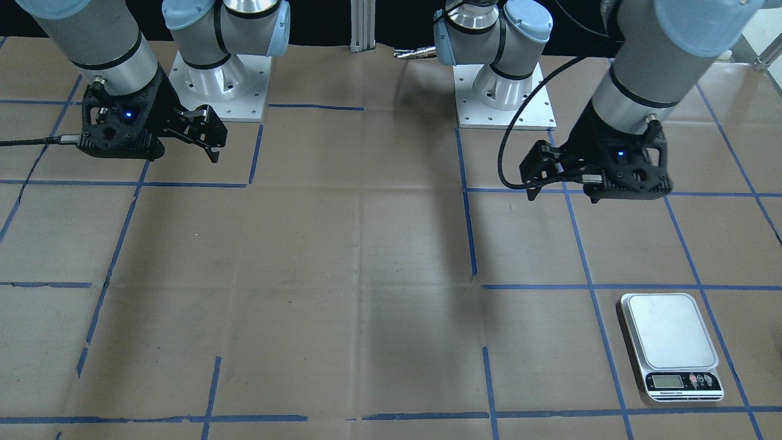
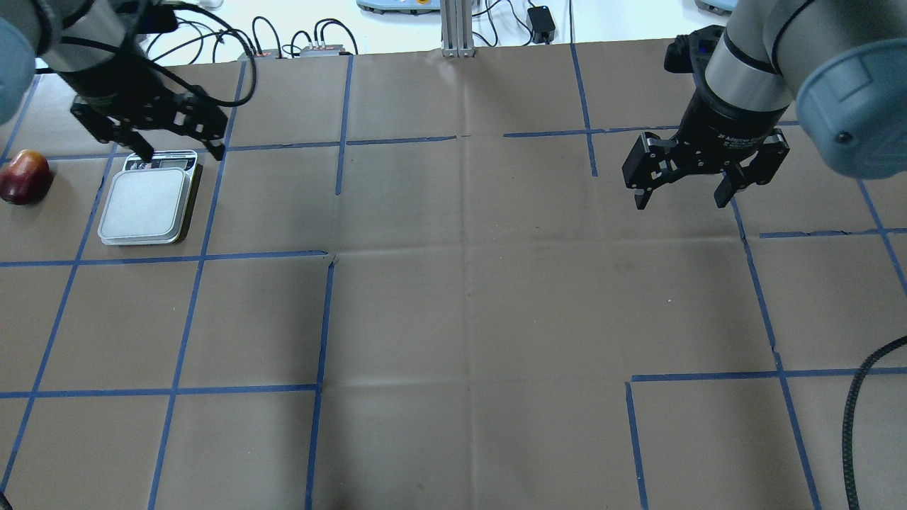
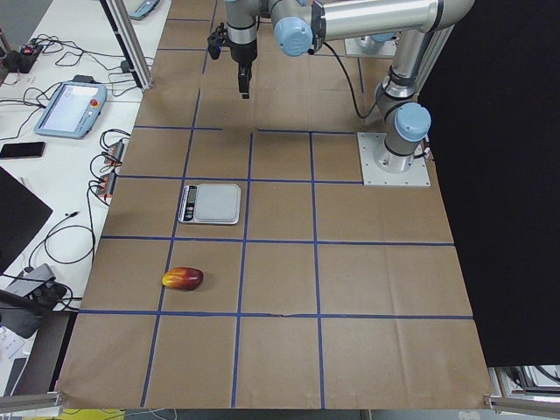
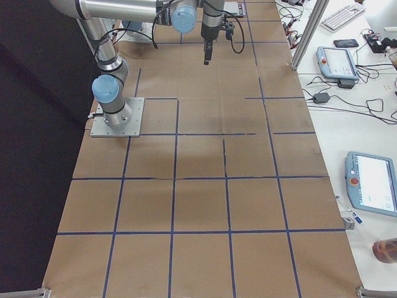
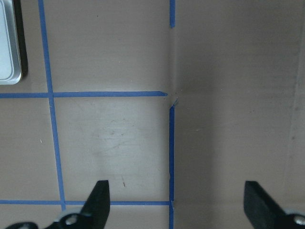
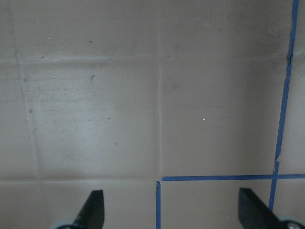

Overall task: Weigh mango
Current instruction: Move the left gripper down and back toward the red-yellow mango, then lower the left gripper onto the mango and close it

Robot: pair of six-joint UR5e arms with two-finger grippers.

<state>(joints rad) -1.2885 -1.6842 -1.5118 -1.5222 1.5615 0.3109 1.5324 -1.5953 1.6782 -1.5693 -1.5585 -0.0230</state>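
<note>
The mango point(image 2: 25, 177) lies far left on the paper, near the scale point(image 2: 147, 205) but not on it. The left gripper point(image 2: 183, 151) hangs nearby, fingers wide and empty. The right gripper point(image 2: 680, 203), well apart, is the same. Looks like nothing's begun; next the left must reach the mango.

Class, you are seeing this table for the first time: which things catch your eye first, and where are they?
A red-and-yellow mango lies on the paper-covered table at its end on the robot's left, close to a bare kitchen scale but not touching it. The left gripper and the right gripper both hang open above the table, holding nothing.
</note>
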